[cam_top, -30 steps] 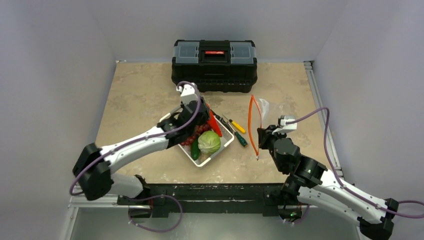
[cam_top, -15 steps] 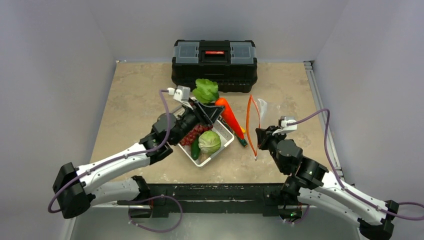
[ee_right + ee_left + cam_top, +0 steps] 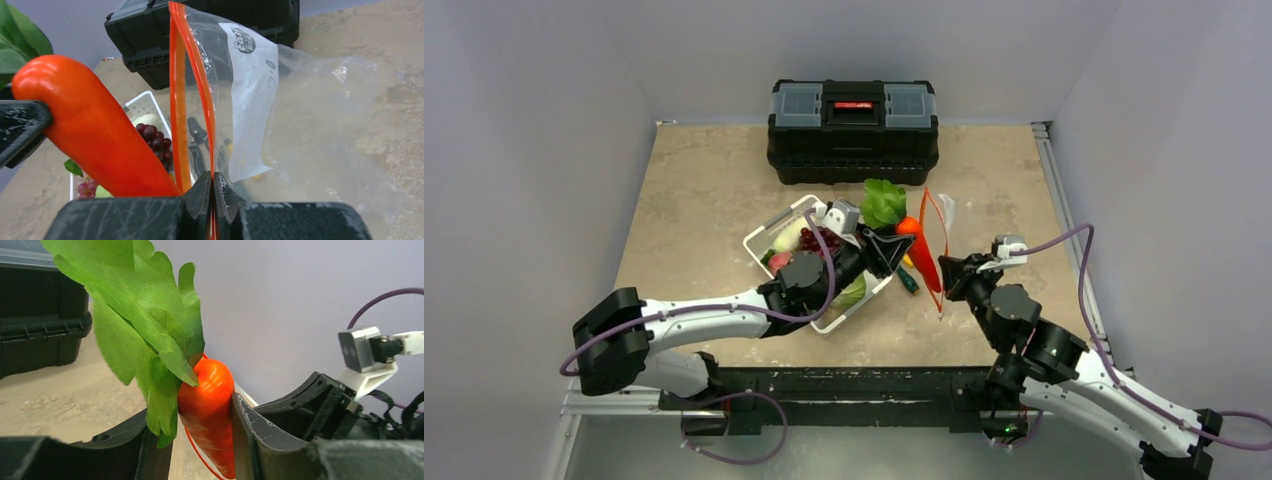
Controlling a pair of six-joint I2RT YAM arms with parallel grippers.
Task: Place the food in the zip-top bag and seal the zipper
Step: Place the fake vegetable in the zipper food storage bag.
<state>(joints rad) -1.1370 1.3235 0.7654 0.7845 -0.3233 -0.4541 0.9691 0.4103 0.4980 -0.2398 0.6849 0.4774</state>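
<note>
Left claw [image 3: 202, 440]: clenched on the carrot [image 3: 210, 390].
Right claw [image 3: 212, 192]: pinching the zipper [image 3: 176, 90], mouth narrow.
Risk: the carrot tip may snag the zipper and miss the zip-top bag [image 3: 320, 130].

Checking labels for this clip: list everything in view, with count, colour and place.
Table: one, beige stone pattern, under everything.
Hinged plastic toolbox: one, black with grey lid trays, table's far edge.
Slotted plastic basket: one, white, table centre.
Toy grapes: one bunch, dark red, in basket.
Toy cabbage: one, pale green, in basket, partly hidden.
Round toy piece: one, pink, in basket.
Zip-top plastic bag: one, clear with orange-red zipper, right of basket, mouth open.
Toy carrot: one, orange with green top, held up beside bag mouth.
Screwdriver: one clearly seen, green handle, between basket and bag.
Left hand: one, black, closed on carrot.
Right hand: one, black, shut on bag's zipper edge.
</note>
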